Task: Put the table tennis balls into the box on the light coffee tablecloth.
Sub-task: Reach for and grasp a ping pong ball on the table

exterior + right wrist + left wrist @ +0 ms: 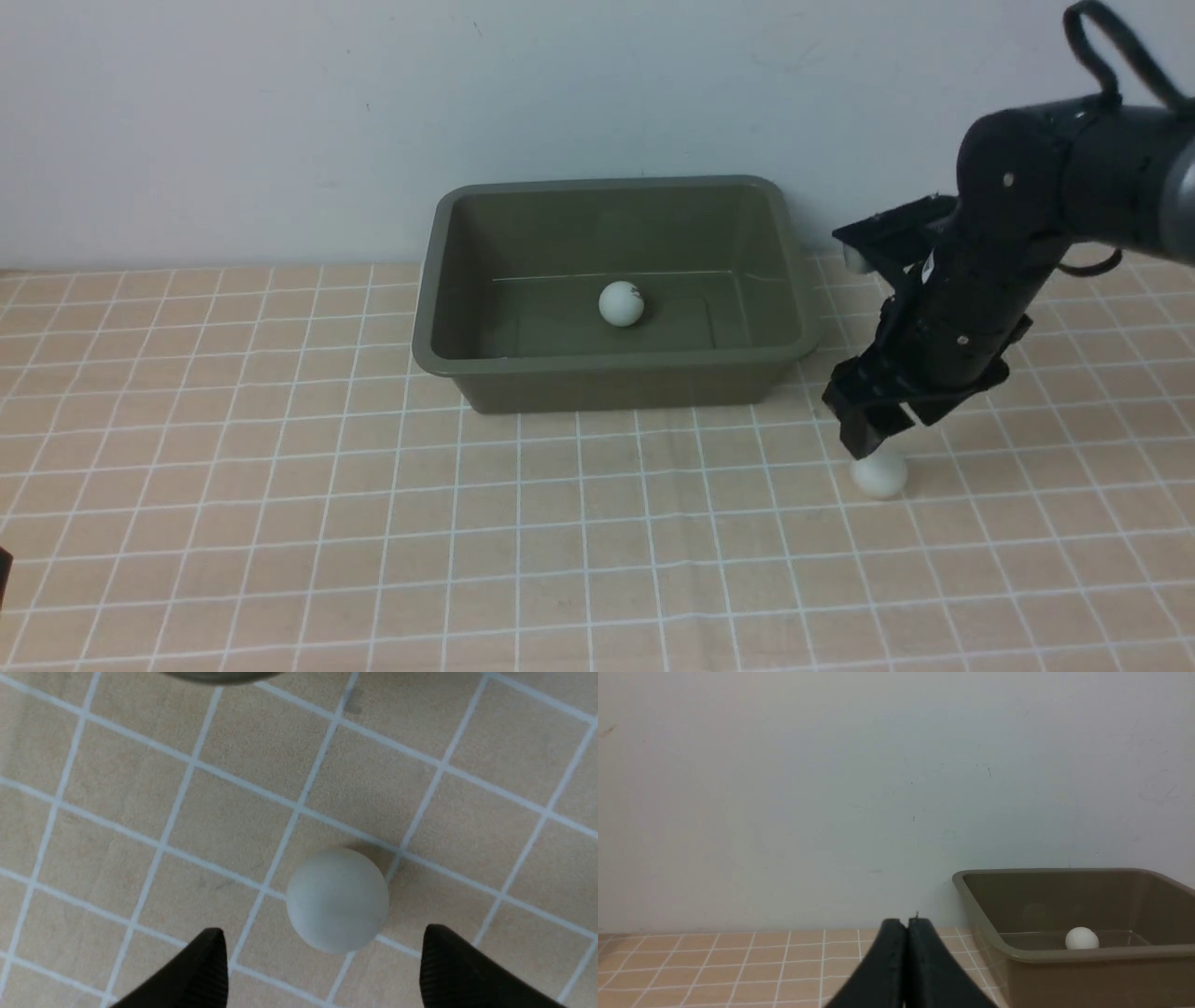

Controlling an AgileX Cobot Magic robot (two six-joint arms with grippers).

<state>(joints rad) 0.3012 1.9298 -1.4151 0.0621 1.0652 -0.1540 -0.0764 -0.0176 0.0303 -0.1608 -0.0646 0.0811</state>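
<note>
the right tool [873,431] hangs nose-down over the light coffee tablecloth [280,485] that covers the worktop, just off the right end of the box [607,366]. its two fingers [205,970] stand wide apart. the loose ball [337,899], a plain white table tennis ball, lies on the cloth in the gap between them. the right wrist view shows cloth on either side of it, so neither finger touches it. from the front, the tool's dark body covers the top of this ball and only its lower part shows below the tips.

the box stands on the cloth near the pale wall [280,121], long side toward the robot. its right wall and flared rim rise between the loose ball and the inside of the box. the right arm [980,280] leans down beside that end without touching it. an edge of the box's corner shows in the right wrist view, near the ball but apart from it.

the marked ball [621,304], white with a small dark print, rests on the box floor about the middle, clear of all four walls.

the left tool [906,926] sits high over the cloth facing the wall, its fingers pressed together with nothing between them. one end of the box shows near it.
</note>
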